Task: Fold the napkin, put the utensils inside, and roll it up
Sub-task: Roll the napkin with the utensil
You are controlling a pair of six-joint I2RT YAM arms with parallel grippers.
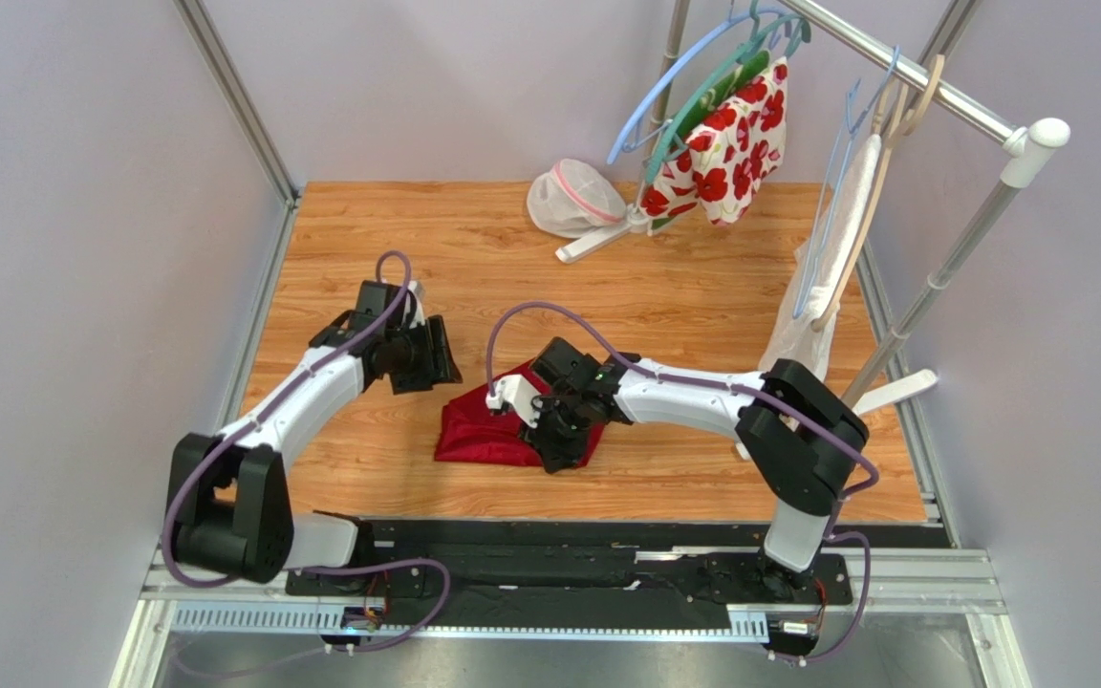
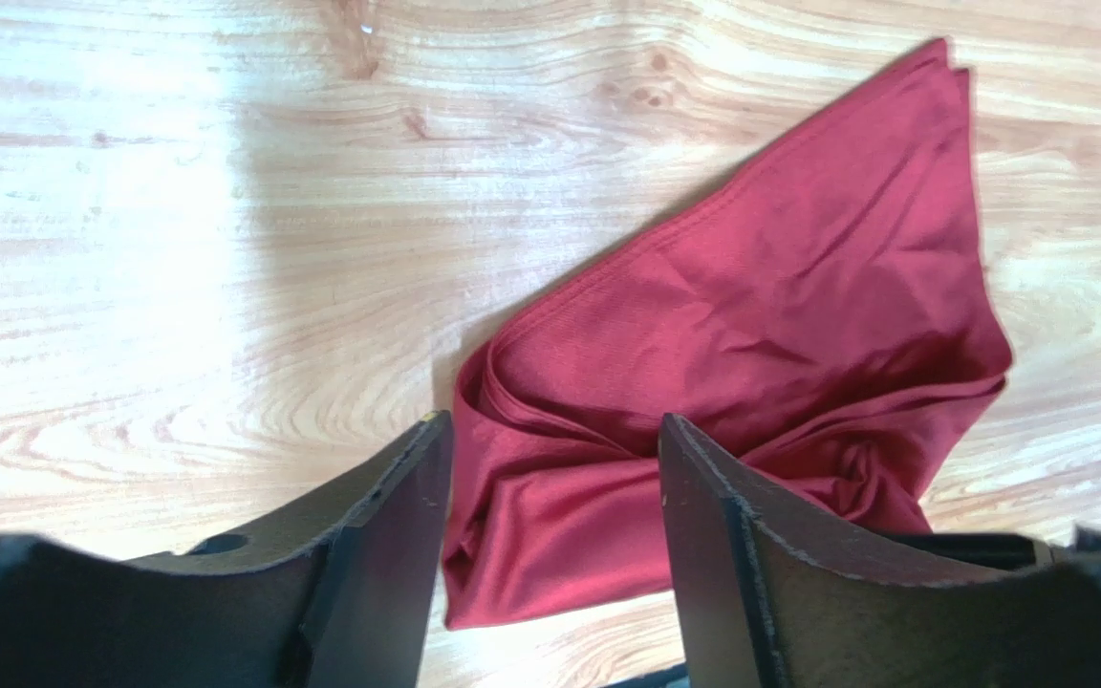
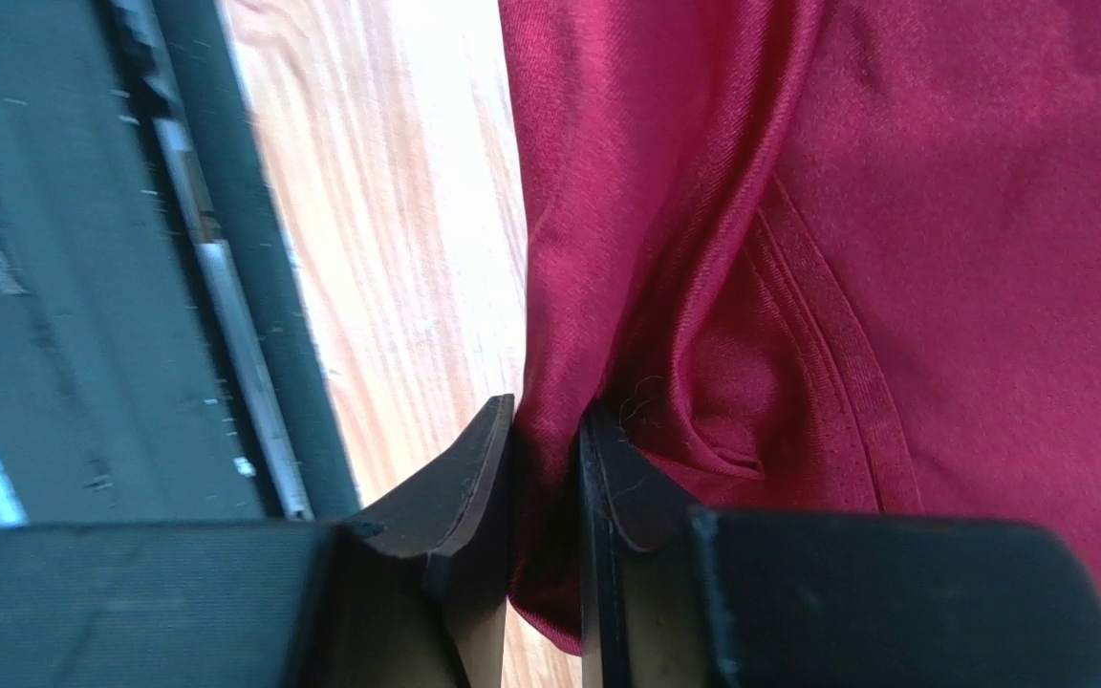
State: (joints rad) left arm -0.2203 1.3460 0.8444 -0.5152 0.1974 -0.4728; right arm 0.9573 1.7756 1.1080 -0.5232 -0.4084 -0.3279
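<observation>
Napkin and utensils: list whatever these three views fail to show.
- Top view: the right arm covers the napkin's right part.
- Left wrist view: the left jaws hide part of the napkin's near side.
- Right wrist view: top and right edges crop the napkin; the jaws hide the pinched fold.
- Utensils: in no view; possibly under the napkin, cannot tell.

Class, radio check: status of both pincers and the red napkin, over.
Left pincer open, hovering by napkin, holding nothing. Right pincer shut on napkin's edge. Napkin loosely folded, rumpled. Nothing blocking.
</observation>
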